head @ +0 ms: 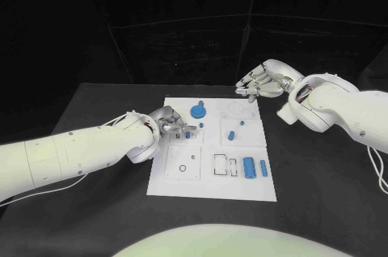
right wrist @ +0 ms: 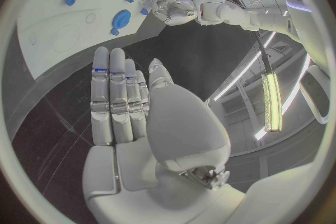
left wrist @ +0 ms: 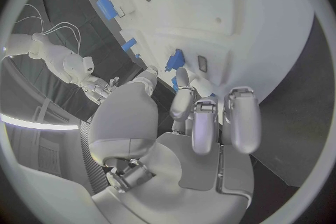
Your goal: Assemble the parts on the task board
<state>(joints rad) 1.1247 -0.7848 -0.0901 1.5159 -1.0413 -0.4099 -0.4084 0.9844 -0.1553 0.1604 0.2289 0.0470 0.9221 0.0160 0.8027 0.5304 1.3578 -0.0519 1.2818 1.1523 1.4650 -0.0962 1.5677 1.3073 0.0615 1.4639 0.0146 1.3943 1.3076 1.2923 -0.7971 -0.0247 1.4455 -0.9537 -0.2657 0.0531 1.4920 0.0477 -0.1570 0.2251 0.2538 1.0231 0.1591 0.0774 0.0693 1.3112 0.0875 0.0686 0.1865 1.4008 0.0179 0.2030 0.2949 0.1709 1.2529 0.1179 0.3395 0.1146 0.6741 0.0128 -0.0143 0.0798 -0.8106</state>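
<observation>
Nearest you, the white rectangular task board (head: 212, 187) lies mid-frame on the black table (head: 323, 178). Your left hand (head: 171, 124) is closed above a small blue part (head: 186, 134) at the board's left edge; your right hand (head: 260, 86) hovers upper right, fingers straight, holding nothing.

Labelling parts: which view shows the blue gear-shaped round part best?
Head view: the blue gear-shaped round part lies unobstructed at the far end of the white task board. The right wrist view shows it smaller and slanted. The left wrist view gives no clear sight of it.
</observation>
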